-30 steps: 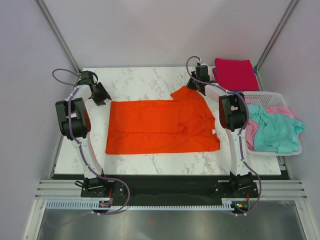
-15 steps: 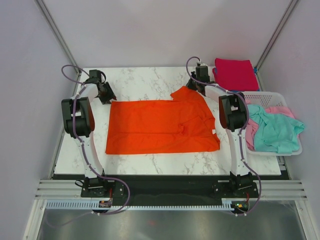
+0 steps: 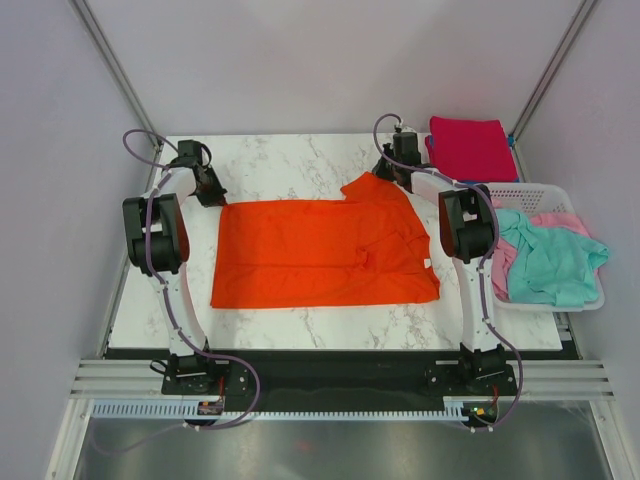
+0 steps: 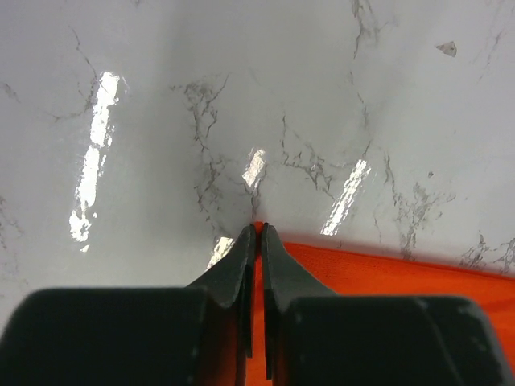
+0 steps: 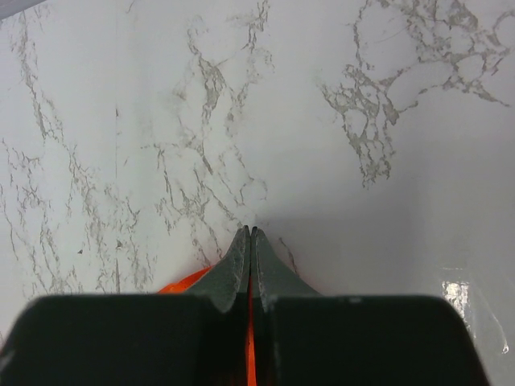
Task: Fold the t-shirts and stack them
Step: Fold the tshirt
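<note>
The orange shirt (image 3: 320,255) lies spread flat on the table (image 3: 290,160), with its collar end toward my right side. My left pincer (image 4: 259,231) is at its far left corner. The fingers are pressed almost together, and only a thin line of orange cloth shows between them. My right pincer (image 5: 250,235) is at the far right part, by the sleeve. It is closed in the same way, with a small strip of orange inside.

I think the far edge is ready to be lifted and brought toward me for a fold. The danger is that both holds are very small, only at the edge of the cloth. If I pull fast, or the cloth drags on the table, a corner can slip out and the fold will fall open. If one arm rises higher than the other, the edge will go crooked. There is also a wrinkle near the collar that can be folded in.

The folded magenta shirt (image 3: 472,148) waits at the far right, beside the basket (image 3: 545,190).
</note>
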Available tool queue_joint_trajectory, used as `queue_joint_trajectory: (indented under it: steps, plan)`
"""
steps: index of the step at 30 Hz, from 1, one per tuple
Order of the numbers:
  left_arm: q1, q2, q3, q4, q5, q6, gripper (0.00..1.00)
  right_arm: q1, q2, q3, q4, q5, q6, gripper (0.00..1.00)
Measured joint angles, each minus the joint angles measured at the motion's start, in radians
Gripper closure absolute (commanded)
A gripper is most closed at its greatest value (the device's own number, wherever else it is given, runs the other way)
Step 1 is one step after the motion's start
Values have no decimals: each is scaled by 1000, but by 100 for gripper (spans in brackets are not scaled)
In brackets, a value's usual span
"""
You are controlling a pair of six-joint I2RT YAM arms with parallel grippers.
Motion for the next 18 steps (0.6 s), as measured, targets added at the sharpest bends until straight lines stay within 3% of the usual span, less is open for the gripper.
queue_joint_trajectory:
  steps: [11, 18]
  plan:
    - [-1, -8, -12, 8, 12, 1, 98, -5, -29, -39, -2, -56, -4, 100]
    - [-6, -136, -143, -3, 33, 0, 98, -5, -155, -171, -84, -139, -8, 100]
